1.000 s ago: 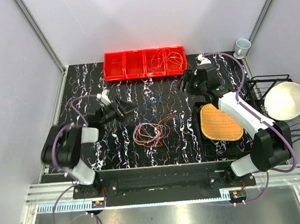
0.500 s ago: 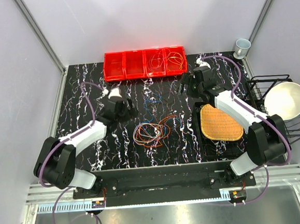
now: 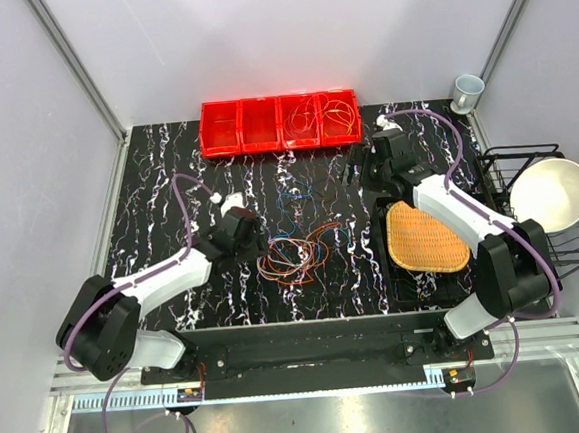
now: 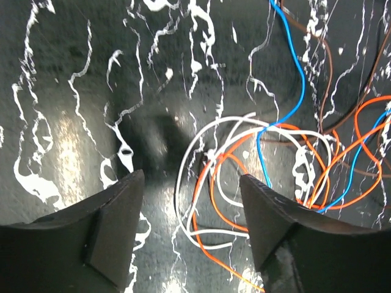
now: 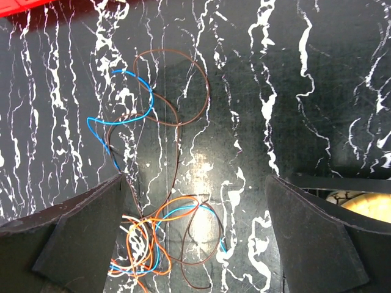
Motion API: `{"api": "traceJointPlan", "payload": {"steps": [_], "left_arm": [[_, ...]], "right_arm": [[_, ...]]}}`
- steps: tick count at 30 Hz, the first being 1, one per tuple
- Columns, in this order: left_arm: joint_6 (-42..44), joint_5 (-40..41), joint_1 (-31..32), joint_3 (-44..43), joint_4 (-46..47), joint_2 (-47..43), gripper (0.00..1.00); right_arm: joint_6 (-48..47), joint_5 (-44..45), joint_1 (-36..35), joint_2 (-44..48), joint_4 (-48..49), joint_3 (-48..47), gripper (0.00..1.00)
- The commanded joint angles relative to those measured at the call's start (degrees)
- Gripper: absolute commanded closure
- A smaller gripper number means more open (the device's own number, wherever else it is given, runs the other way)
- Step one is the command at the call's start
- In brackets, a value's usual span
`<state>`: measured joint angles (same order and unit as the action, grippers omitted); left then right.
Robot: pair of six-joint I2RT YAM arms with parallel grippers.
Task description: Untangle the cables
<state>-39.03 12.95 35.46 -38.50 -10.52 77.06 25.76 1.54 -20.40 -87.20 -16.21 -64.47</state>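
Both claws gape: left gripper (image 4: 192, 183) has swung onto the cables' (image 3: 295, 254) nine-o'clock loops, ready to pinch; right gripper (image 5: 195, 183) hovers at one o'clock.

A black table (image 3: 167, 186) veined with white filled the workspace, with plain grey walls (image 3: 21, 117) around it. At its far edge sat a red tray (image 3: 221, 130) split into four compartments in a row. On the right side of the table lay an orange woven mat (image 3: 426, 236). Just beyond the right edge, a black wire rack (image 3: 496, 165) held a white bowl (image 3: 551, 194), its inside showing. A pale cup (image 3: 467, 90) stood upright near the far right corner.
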Motion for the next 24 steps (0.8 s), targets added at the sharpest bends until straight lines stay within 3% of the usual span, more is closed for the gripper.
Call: {"api": "traceJointPlan", "payload": {"steps": [1,9,16,24], "left_arm": [[-0.88,4.54,1.89,-1.31,-0.63,0.11,0.36],[2.28,3.84,4.96,-2.98,1.55,1.78,0.37],[5.10,2.52,6.90,-2.72,8.84,2.30,0.37],[4.22,5.33,8.31,-7.90,5.61,7.84,0.40]], "right_arm": [[0.35,-1.37,0.10,-0.08,0.83,0.39,0.00],[0.52,-1.37,0.01,-0.08,0.91,1.54,0.00],[1.66,-3.21,0.01,-0.69,1.09,1.54,0.00],[1.31,-2.86,0.01,0.45,1.09,2.33,0.00]]}}
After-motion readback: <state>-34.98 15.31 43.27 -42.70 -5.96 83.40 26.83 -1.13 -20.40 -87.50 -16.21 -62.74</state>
